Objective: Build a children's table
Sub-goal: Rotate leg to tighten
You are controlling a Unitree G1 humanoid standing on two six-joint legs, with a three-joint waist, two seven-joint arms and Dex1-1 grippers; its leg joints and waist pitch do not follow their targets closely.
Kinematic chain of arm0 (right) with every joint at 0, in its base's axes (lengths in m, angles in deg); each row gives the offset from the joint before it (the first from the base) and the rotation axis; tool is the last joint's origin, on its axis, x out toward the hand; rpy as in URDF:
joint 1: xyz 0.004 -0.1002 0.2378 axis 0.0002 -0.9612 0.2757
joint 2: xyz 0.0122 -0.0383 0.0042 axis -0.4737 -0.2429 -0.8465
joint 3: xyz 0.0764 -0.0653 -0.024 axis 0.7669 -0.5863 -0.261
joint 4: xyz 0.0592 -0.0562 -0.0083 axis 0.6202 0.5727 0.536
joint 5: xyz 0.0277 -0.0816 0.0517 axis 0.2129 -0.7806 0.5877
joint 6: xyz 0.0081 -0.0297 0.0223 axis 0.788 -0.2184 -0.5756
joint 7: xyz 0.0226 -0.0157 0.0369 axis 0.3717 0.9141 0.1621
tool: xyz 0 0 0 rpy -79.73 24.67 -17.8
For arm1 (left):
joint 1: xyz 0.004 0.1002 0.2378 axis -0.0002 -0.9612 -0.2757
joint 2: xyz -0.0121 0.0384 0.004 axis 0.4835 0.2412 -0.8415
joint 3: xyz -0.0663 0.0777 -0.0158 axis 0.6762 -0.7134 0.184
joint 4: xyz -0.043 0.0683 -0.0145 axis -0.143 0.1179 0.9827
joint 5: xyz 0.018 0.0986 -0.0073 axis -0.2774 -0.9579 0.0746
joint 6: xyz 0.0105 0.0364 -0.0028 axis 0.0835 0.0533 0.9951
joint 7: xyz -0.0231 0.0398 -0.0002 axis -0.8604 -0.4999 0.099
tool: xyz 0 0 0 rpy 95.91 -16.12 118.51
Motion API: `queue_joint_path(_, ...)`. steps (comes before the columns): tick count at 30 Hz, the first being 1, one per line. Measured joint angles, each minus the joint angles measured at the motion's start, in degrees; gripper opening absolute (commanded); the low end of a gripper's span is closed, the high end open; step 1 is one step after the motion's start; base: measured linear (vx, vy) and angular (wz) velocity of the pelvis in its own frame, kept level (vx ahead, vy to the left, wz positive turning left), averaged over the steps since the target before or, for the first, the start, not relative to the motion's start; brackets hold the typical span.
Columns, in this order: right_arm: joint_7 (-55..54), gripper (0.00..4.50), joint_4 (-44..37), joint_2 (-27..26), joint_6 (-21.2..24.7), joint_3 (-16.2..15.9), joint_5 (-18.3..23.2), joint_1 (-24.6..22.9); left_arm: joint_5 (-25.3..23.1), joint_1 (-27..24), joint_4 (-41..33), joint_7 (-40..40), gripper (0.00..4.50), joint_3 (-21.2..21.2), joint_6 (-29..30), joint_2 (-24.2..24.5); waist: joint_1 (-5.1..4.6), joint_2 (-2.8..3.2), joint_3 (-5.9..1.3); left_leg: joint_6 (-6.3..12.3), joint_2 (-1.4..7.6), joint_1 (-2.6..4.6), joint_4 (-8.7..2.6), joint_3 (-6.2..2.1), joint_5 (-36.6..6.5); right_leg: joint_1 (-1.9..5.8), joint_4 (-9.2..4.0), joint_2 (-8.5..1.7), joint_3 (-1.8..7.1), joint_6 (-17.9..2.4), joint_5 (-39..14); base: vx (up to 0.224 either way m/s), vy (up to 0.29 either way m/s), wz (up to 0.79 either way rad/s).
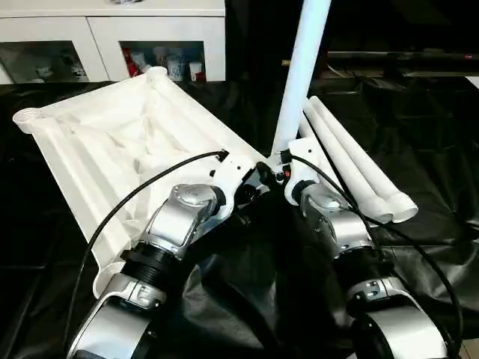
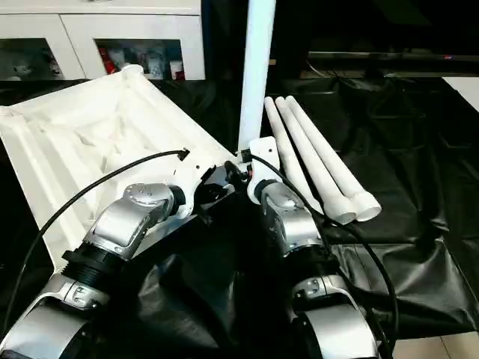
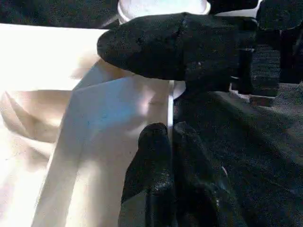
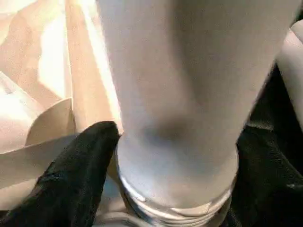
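at the near right corner of the upturned table top (image 1: 112,142), right gripper (image 4: 175,156) grips the upright leg (image 1: 299,82) low; left gripper (image 3: 165,156) pinched shut. leg looks light, stiff, slick; hold near base.

Lighting uneven: bright whites against a dark surround, wrist views soft.

From my head views, overhead light falls strongly on the table top (image 1: 112,142), washing out its ribbed underside to near glare, while the black sheet (image 1: 419,134) around it shows only faint sheen on its creases. My silver forearms (image 2: 127,217) carry sharp highlights. In my left wrist view the white plastic is overexposed at one side, and my black fingers (image 3: 156,161) are dark and slightly blurred. In my right wrist view the upright leg (image 4: 180,94) is close, out of focus, shaded grey.
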Motion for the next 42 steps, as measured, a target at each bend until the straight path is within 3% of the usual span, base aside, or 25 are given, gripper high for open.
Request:
queue_joint_path(6,4.1,3.91,-1.9,2.1,-0.5,-2.2,-1.1,-1.2,0.3,-1.0,-1.8,2.9,0.00,-0.8,-1.1,2.3,-0.23,0.05,0.03,0.00,-0.01,-0.03,-0.04,0.00,0.0,-0.08,-0.10,0.00,0.03,0.0,0.0,0.000,0.000,0.00)
queue_joint_path(14,18.6,3.91,-14.4,11.6,3.7,-6.9,-1.4,-6.3,2.0,-4.7,-7.2,12.4,0.00,-2.7,-4.2,8.4,0.79,0.11,0.07,-0.01,-0.03,-0.06,-0.39,0.12,0.0,-0.08,0.10,0.02,0.16,-0.1,0.1,0.000,0.000,0.00)
queue_joint_path(19,28.0,3.91,-20.3,17.4,5.8,-8.8,1.0,-8.3,3.8,-6.2,-9.5,17.7,0.00,-3.0,-5.3,11.6,1.17,0.12,0.07,-0.02,0.00,-0.07,-0.45,0.24,0.0,-0.05,0.38,0.02,0.28,-0.3,0.2,0.000,0.000,0.00)
queue_joint_path(28,36.6,3.91,-23.1,19.3,7.1,-9.6,3.7,-9.7,6.3,-8.4,-13.0,24.5,0.00,-3.3,-6.2,15.6,1.68,0.12,0.07,-0.08,0.01,-0.12,-0.59,0.25,0.0,-0.08,0.39,0.02,0.26,-0.2,0.1,0.000,0.000,0.00)
queue_joint_path(39,38.9,2.87,-23.1,19.4,7.8,-10.6,4.2,-9.8,6.3,-8.8,-13.4,25.2,0.00,-3.5,-6.2,16.2,1.74,0.11,0.07,-0.11,0.00,-0.11,-0.58,0.26,0.0,-0.04,0.39,0.02,0.31,-0.1,0.1,0.000,0.000,0.00)
queue_joint_path(42,38.7,2.79,-23.1,19.4,7.8,-10.6,4.3,-9.8,6.3,-8.8,-13.4,25.2,0.00,-3.5,-6.2,16.2,1.74,0.11,0.07,-0.11,0.00,-0.11,-0.58,0.26,0.0,-0.03,0.39,0.02,0.31,-0.1,0.1,0.000,0.000,0.00)
